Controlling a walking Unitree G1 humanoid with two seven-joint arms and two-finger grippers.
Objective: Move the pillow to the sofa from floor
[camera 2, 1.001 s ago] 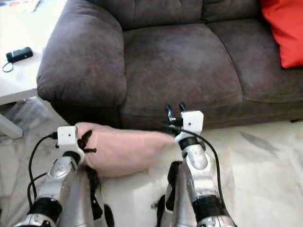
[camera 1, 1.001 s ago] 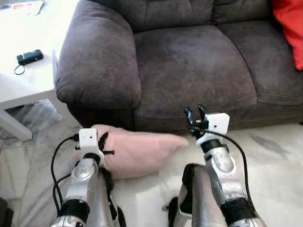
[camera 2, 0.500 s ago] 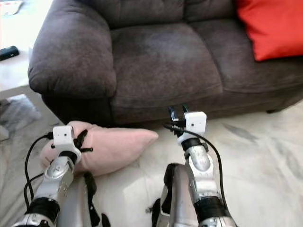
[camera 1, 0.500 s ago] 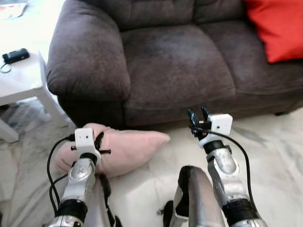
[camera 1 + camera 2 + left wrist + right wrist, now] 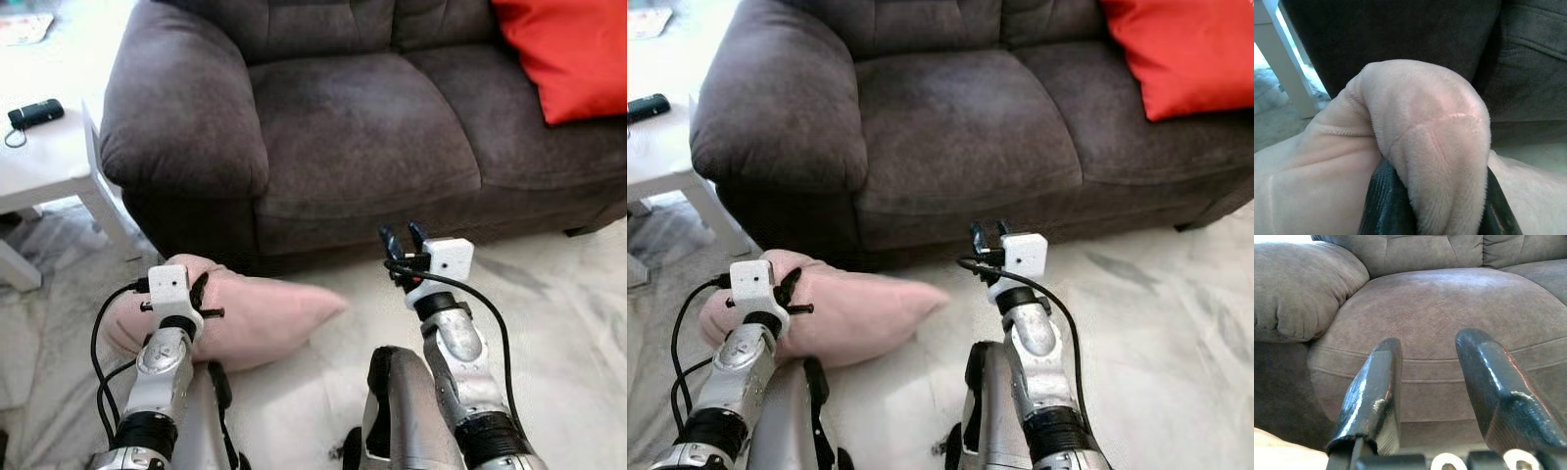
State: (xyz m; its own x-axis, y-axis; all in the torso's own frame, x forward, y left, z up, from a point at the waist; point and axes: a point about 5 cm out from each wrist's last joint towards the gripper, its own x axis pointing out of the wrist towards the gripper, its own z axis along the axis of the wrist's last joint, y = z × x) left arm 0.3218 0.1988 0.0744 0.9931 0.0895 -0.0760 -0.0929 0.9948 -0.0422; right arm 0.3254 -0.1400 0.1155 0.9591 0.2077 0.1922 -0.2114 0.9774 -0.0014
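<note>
The left gripper point(image 5: 203, 294) has its two black fingers point(image 5: 1386, 205) pinched onto a fold of the pink pillow point(image 5: 255, 318), the plush fabric bulging up between them in the left wrist view. The pillow lies on the pale marbled floor point(image 5: 558, 323), its far edge close against the base of the sofa point(image 5: 362, 127) below the near armrest point(image 5: 181, 117), and its pointed corner reaches toward the middle of the space between the two arms.

The right gripper point(image 5: 404, 242) hangs free of everything, its fingers point(image 5: 1376, 391) parted with a clear gap and nothing between them. It sits just in front of the sofa's lower front edge, pointing at the seat cushion point(image 5: 1449, 308), well to the right of the pillow's tip. A black cable point(image 5: 490, 313) loops from its white wrist housing down along the silver forearm.

The sofa is dark grey-brown, thickly stuffed. An orange-red cushion point(image 5: 563, 49) rests on its seat toward the right end. Left of the armrest stands a white side table point(image 5: 49, 171), and on it lies a small black device point(image 5: 34, 114) with a cord.
</note>
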